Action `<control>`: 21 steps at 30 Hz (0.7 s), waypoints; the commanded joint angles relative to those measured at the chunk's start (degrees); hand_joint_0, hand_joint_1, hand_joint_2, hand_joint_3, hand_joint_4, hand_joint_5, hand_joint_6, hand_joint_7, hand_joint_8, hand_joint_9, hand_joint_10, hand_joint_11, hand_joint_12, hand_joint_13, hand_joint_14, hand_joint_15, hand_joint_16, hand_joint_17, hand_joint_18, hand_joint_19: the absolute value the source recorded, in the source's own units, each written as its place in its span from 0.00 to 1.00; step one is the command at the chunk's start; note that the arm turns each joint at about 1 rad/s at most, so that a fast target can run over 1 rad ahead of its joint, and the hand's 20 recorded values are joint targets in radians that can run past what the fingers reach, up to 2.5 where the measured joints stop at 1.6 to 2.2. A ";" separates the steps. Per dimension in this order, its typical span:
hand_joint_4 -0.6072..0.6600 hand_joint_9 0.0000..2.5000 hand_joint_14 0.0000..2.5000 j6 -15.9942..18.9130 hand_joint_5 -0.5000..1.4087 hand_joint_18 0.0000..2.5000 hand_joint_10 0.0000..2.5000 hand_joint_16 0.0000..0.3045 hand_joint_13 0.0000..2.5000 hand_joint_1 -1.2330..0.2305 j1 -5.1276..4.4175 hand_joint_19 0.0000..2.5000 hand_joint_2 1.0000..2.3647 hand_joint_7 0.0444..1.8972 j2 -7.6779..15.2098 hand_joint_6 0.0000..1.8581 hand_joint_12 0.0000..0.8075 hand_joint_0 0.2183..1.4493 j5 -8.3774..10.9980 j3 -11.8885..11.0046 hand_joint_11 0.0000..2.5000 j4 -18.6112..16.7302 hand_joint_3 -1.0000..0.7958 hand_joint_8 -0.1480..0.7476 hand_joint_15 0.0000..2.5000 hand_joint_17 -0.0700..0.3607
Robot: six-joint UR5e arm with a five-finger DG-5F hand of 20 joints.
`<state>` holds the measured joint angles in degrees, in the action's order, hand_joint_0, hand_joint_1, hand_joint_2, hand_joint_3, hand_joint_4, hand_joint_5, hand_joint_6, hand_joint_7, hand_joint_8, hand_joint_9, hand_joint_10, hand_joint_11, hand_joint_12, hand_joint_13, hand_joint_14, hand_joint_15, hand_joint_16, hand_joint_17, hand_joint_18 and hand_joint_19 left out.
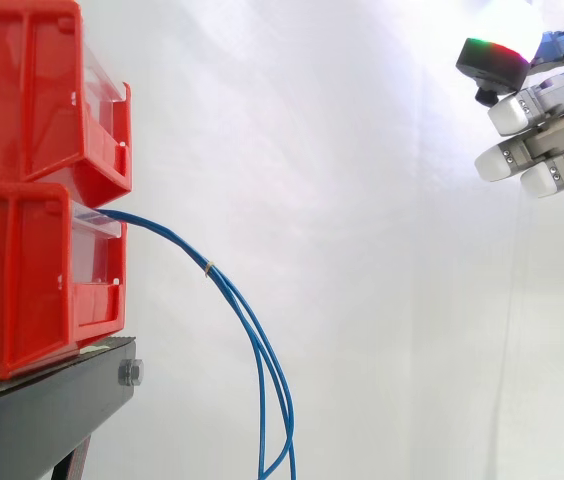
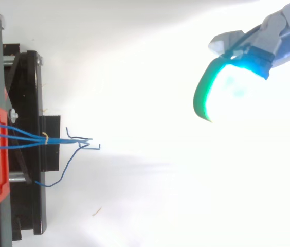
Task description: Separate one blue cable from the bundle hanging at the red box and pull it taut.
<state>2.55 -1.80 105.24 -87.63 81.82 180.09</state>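
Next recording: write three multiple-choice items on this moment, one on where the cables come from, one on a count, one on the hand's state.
1. Where do the blue cables come out?
A. the upper bin
B. the lower bin
C. beneath the stand

2. How many red bins are stacked in the side view?
A. two
B. three
C. five

3. What is the hand doing?
A. pinching one cable
B. clutching the whole bundle
C. holding nothing, apart from the cables

Key:
1 B: the cables arc out of the lower bin's front.
2 A: one bin sits on another.
3 C: bare curtain lies between the hand and the cables, and its fingers are straight.
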 commanded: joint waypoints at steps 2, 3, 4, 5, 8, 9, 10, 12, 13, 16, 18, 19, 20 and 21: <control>0.62 0.15 0.00 0.00 0.13 0.00 0.00 0.17 0.06 0.54 0.04 0.02 0.00 0.39 0.05 0.27 0.45 0.15 0.00 0.00 0.07 0.00 0.28 0.47 0.02 0.44; 0.62 0.14 0.00 0.00 0.13 0.00 0.00 0.17 0.06 0.54 0.04 0.02 0.00 0.39 -0.03 0.27 0.45 0.15 0.00 0.00 0.07 0.00 0.28 0.48 0.02 0.44; 0.62 0.14 0.00 0.00 0.13 0.00 0.00 0.17 0.06 0.54 0.04 0.02 0.00 0.39 -0.03 0.27 0.45 0.15 0.00 0.00 0.07 0.00 0.28 0.48 0.02 0.44; 0.62 0.15 0.00 0.00 0.13 0.00 0.00 0.17 0.06 0.54 -0.05 0.02 0.00 0.39 0.05 0.27 0.45 0.15 0.00 0.00 0.07 0.00 0.28 0.47 0.02 0.44; 0.62 0.15 0.00 0.00 0.13 0.00 0.00 0.17 0.06 0.54 0.04 0.02 0.00 0.39 -0.03 0.27 0.45 0.16 0.00 0.00 0.07 0.00 0.28 0.48 0.02 0.44; 0.62 0.15 0.00 0.00 0.13 0.00 0.00 0.17 0.06 0.54 -0.05 0.02 0.00 0.39 -0.03 0.27 0.45 0.16 0.00 0.00 0.07 0.00 0.28 0.48 0.02 0.44; 0.62 0.15 0.00 0.00 0.13 0.00 0.00 0.17 0.06 0.54 0.04 0.02 0.00 0.39 -0.03 0.27 0.45 0.16 0.00 0.00 0.07 0.00 0.28 0.48 0.03 0.44; 0.62 0.15 0.00 0.00 0.13 0.00 0.00 0.17 0.06 0.54 0.04 0.02 0.00 0.39 -0.03 0.27 0.45 0.16 0.00 0.00 0.07 0.00 0.28 0.48 0.02 0.44; 0.62 0.15 0.00 0.00 0.13 0.00 0.00 0.17 0.06 0.54 -0.05 0.02 0.00 0.39 -0.03 0.27 0.45 0.16 0.00 0.00 0.07 0.00 0.28 0.48 0.02 0.44; 0.62 0.16 0.00 0.00 0.14 0.00 0.00 0.17 0.07 0.53 -0.05 0.01 0.00 0.38 -0.03 0.27 0.45 0.16 0.00 0.00 0.07 0.00 0.28 0.48 0.02 0.44; 0.62 0.16 0.00 0.00 0.14 0.00 0.00 0.17 0.07 0.53 0.04 0.01 0.00 0.38 -0.03 0.27 0.45 0.16 0.00 0.00 0.07 0.00 0.28 0.48 0.02 0.44; 0.62 0.16 0.00 0.00 0.14 0.00 0.00 0.17 0.08 0.53 0.04 0.01 0.00 0.38 -0.03 0.27 0.45 0.16 0.00 0.00 0.07 0.00 0.28 0.48 0.02 0.44; 0.62 0.16 0.00 0.00 0.14 0.00 0.00 0.17 0.08 0.53 -0.05 0.01 0.00 0.38 -0.03 0.27 0.45 0.16 0.00 0.00 0.07 0.00 0.28 0.48 0.02 0.44; 0.62 0.16 0.00 0.00 0.14 0.00 0.00 0.17 0.08 0.52 0.04 0.01 0.00 0.38 -0.03 0.27 0.45 0.16 0.00 0.00 0.07 0.00 0.28 0.48 0.02 0.44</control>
<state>2.55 -1.79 105.23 -87.63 81.82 180.09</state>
